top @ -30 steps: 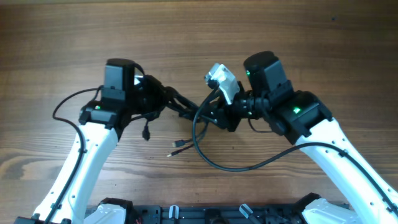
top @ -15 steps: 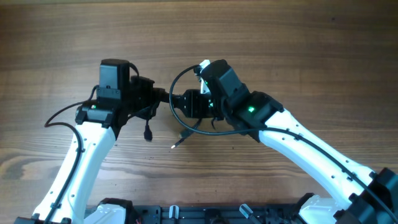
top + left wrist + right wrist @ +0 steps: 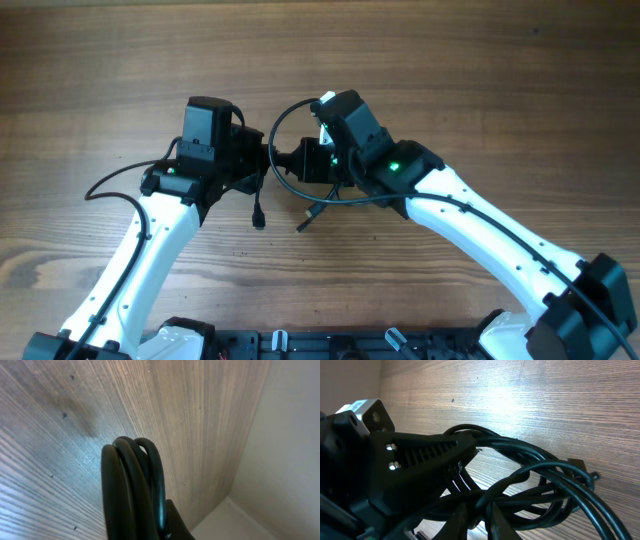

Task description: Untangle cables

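Observation:
A bundle of black cables (image 3: 290, 175) hangs between my two grippers above the wooden table. My left gripper (image 3: 262, 162) is shut on looped strands of the cables (image 3: 132, 485), which show at the lower middle of its wrist view. My right gripper (image 3: 288, 163) faces it from the right and is part open around a strand of the cables (image 3: 520, 485). The two grippers almost touch. A loop rises above them (image 3: 285, 125). Two plug ends hang down, one below the left gripper (image 3: 259, 216) and one at the middle (image 3: 308, 219). A strand trails left (image 3: 110, 185).
The wooden table (image 3: 450, 60) spreads around both arms. A black rail (image 3: 300, 345) runs along the table's front edge. A pale wall (image 3: 290, 460) shows beyond the table edge in the left wrist view.
My right arm has swung left until its gripper meets the left one. Both grippers then shifted slightly right. The right arm's own cable has swung left and up with the arm.

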Action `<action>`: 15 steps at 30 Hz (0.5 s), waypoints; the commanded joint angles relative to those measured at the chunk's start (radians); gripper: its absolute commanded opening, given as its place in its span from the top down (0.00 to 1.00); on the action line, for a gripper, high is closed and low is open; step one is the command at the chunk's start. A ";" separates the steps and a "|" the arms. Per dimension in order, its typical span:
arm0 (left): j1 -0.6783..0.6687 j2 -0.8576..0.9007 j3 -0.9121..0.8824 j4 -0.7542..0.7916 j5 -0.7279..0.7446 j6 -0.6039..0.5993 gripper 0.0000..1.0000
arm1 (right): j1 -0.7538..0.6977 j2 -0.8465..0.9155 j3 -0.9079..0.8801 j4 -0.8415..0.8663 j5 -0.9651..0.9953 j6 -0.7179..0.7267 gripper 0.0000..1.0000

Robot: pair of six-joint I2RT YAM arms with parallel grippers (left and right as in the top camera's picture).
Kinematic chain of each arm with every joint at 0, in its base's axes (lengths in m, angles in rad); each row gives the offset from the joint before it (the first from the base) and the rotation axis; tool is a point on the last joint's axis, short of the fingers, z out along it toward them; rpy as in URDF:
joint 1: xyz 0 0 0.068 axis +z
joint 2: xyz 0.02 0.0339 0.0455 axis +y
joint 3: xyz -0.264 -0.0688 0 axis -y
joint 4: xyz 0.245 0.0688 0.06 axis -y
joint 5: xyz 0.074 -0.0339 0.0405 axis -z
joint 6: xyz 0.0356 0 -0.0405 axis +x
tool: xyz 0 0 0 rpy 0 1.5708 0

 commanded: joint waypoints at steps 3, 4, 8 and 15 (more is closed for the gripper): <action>-0.047 -0.027 0.029 0.094 0.222 0.304 0.96 | 0.015 0.127 -0.005 -0.011 -0.137 -0.038 0.89; -0.047 -0.027 0.029 0.095 0.222 0.385 0.96 | 0.015 0.128 -0.005 -0.011 -0.158 -0.057 0.89; -0.046 -0.027 0.029 0.167 0.300 0.608 0.96 | 0.015 0.129 -0.005 -0.049 -0.214 -0.091 0.80; -0.046 -0.027 0.029 0.217 0.336 0.636 0.96 | 0.004 0.130 -0.007 -0.042 -0.209 -0.119 0.96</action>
